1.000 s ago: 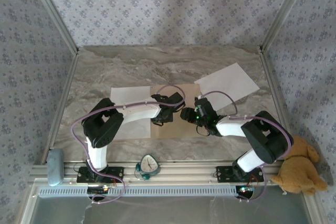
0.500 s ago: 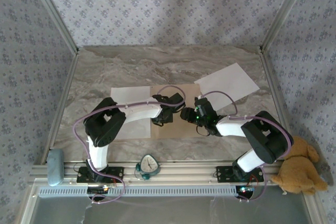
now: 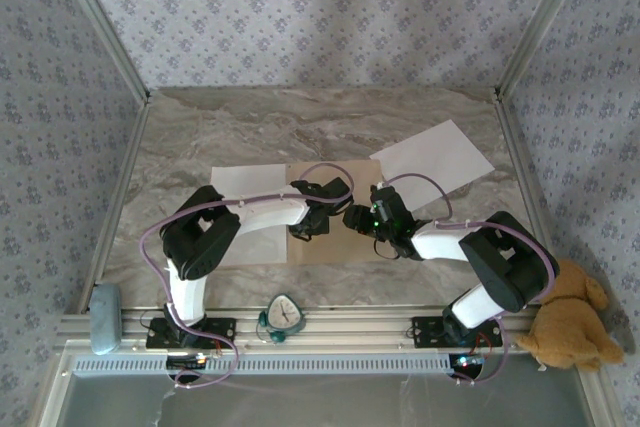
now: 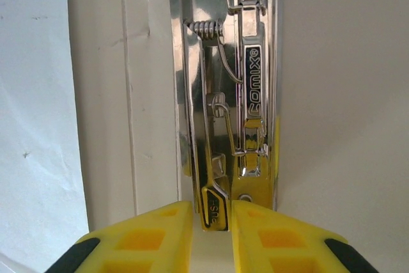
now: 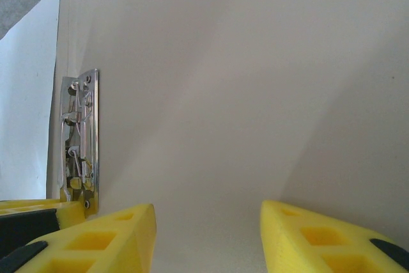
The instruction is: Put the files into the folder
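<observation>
Your folder (image 3: pixel 332 247) lies at the middle of the bench (image 3: pixel 250 127). One sheet (image 3: pixel 245 182) of the files is at its 9 o'clock, reaching nearly to the fold, and the other sheet (image 3: pixel 432 155) is off at 2 o'clock, with its near corner right beside your right gripper. The step in hand looks like opening the clip (image 4: pixel 246 94) on the centre fold. Your left fingers (image 4: pixel 147 238) stand close together on either side of its push tab but have not yet closed on it; once they do, work the lever gently in line with the spine; a twist could let the tab slip out. Your right fingers (image 5: pixel 115 234) stand apart with nothing between them over bare cardboard at the clip's 3 o'clock. Use them to pin that flap so the folder cannot skid, though I cannot tell whether they touch it. The overhead view gives you the layout of sheets, folder and arms, while the left wrist view adds the spring, lever and tab up close. The right wrist view adds the clip's whole length beside the sheet's edge.
</observation>
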